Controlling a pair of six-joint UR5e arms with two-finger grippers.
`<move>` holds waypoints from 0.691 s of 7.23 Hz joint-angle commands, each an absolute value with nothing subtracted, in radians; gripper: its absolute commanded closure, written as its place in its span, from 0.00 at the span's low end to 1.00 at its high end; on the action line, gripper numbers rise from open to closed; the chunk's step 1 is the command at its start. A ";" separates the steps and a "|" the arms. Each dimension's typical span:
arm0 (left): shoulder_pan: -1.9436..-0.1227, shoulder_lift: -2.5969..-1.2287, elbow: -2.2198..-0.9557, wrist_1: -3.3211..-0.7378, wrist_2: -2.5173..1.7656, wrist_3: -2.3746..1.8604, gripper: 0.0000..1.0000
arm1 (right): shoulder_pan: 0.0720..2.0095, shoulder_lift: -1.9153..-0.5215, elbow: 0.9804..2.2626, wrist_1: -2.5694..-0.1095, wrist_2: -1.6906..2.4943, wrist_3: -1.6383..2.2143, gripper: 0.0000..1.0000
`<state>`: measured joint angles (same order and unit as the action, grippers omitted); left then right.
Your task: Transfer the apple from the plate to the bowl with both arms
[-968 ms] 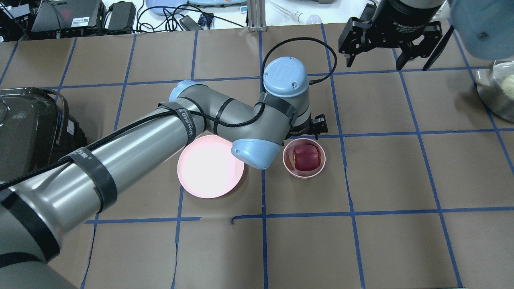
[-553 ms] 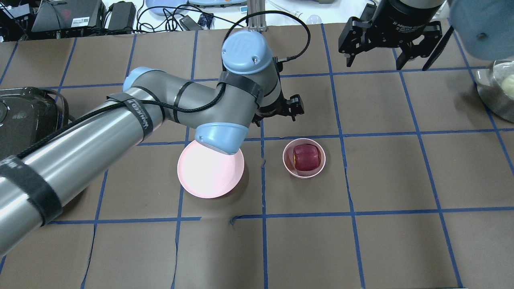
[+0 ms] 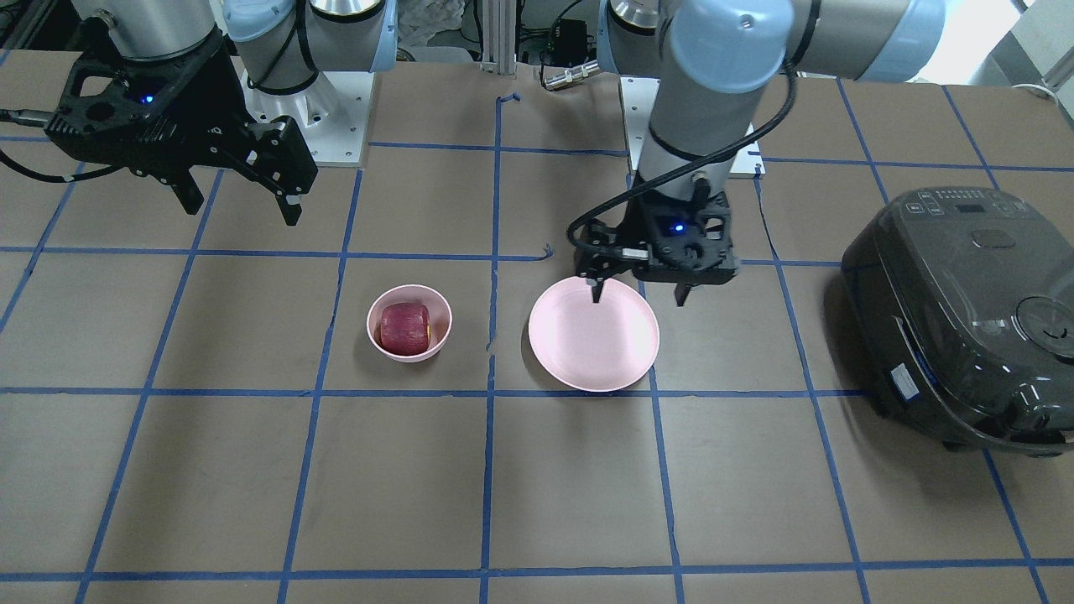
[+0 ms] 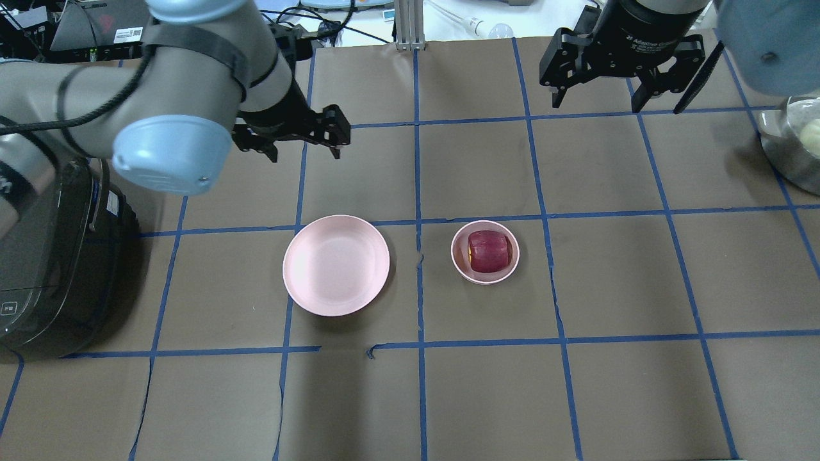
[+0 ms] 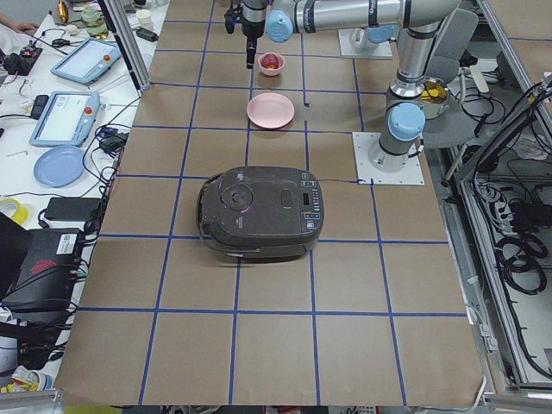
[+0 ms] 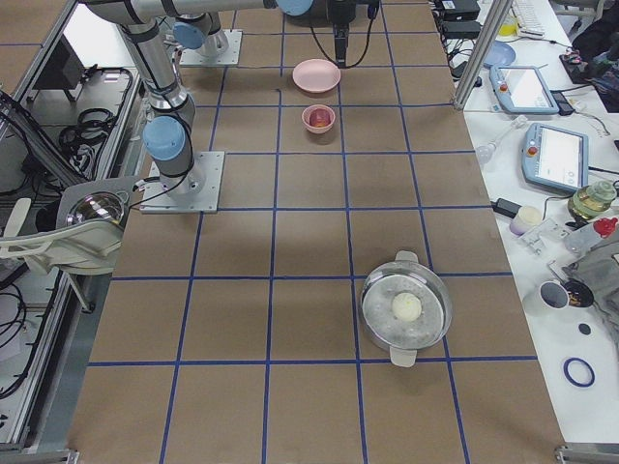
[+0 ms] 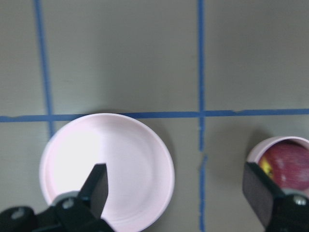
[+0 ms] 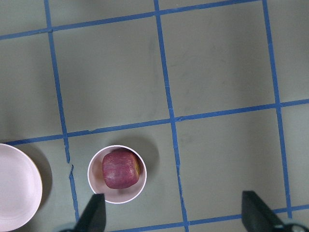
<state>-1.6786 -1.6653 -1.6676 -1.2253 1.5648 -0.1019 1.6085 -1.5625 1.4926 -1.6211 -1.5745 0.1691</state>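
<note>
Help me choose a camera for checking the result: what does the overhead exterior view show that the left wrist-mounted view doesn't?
Only overhead: the right gripper, open above the table's far side; the rice cooker; a steel pot at the right edge; the whole bowl. Only left wrist: a straight-down close-up of the left gripper, spread wide and empty. Both: the empty plate and the apple in the bowl.

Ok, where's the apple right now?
In the overhead view the apple sits inside the bowl, right of centre, with the empty plate just to its left.
</note>
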 commanded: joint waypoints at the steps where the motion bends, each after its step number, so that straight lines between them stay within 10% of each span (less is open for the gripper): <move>1: -1.591 -1.603 -1.661 -1.311 1.588 0.001 0.00 | 1.609 -1.562 1.493 -1.623 -1.574 0.170 0.00; 5: -1.516 -1.577 -1.574 -1.529 1.631 0.070 0.00 | 1.609 -1.562 1.493 -1.628 -1.575 0.169 0.00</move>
